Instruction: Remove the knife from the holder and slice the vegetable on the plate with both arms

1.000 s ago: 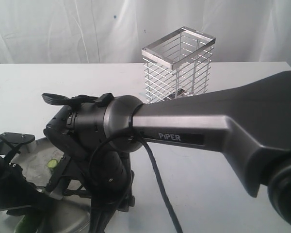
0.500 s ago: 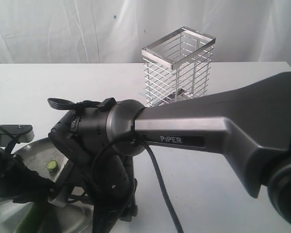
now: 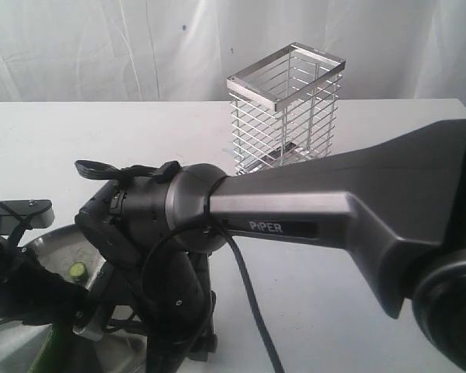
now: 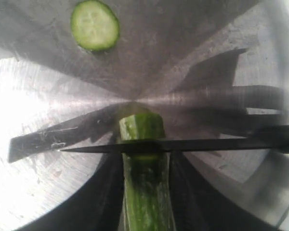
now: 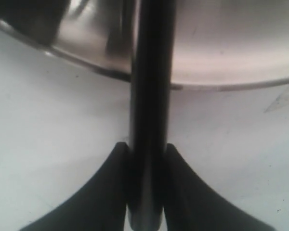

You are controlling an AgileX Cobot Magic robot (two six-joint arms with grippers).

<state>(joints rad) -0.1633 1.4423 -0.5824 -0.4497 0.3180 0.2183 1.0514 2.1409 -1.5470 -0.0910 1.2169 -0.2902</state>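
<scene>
Nearest in the exterior view, the right arm (image 3: 349, 206) fills the lower right of the frame as a thick grey tube with "PiPER" lettering. It runs left to a black wrist at centre left. In the right wrist view, at bottom centre, the right fingers (image 5: 188, 192) are closed on the black handle of the knife (image 5: 151, 72), which runs up the middle of that picture over the white counter (image 5: 48, 144) to the rim of the plate (image 5: 231, 48).

The plate sits at the lower left of the exterior view, partly hidden by both wrists. In the left wrist view the left fingers (image 4: 183, 197) show as dark shapes pressed against both sides of the vegetable (image 4: 145, 197) at bottom centre, gripping it. The cucumber points up the picture to a cut end near the plate's middle. The dark blade lies edge-on across it just behind that end, touching it; how deep it sits I cannot tell. One slice (image 4: 95, 25) lies flat at the upper left, well apart from the cucumber.

Farther back, across bare counter, the holder (image 3: 287, 105) stands upright at upper centre, well apart from the plate. Behind it hangs a white curtain (image 3: 101, 47).
</scene>
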